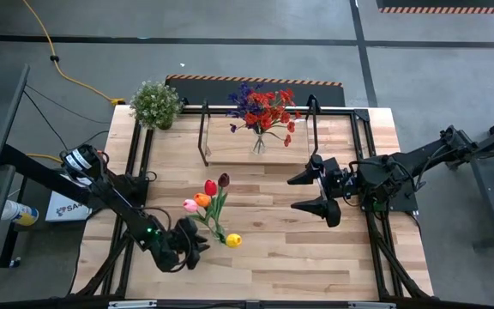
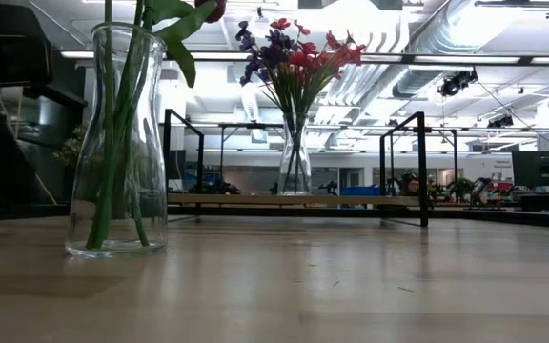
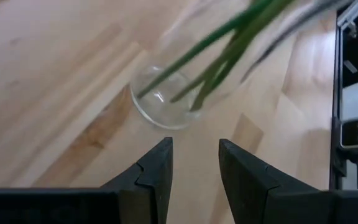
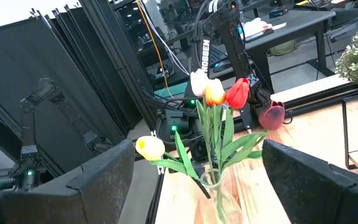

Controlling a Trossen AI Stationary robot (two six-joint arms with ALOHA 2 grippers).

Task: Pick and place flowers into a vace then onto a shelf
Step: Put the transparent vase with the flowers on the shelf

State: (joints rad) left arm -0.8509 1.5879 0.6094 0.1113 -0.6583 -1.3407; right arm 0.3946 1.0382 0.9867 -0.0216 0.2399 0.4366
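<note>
Beyond the half-open, empty left end effector [image 3: 194, 168], its wrist view shows the tulip vase's base [image 3: 160, 106].

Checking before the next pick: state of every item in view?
tulip vase: upright on table, holds tulips, unheld
spray vase: upright on shelf, filled
left gripper: part open, empty, near tulip vase
right gripper: wide open, empty

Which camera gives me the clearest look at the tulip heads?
The right wrist view: the tulips face it, heads clear of each other above the vase. High view shows them small from above. Low view cuts off the heads; left wrist view shows only stems.
</note>
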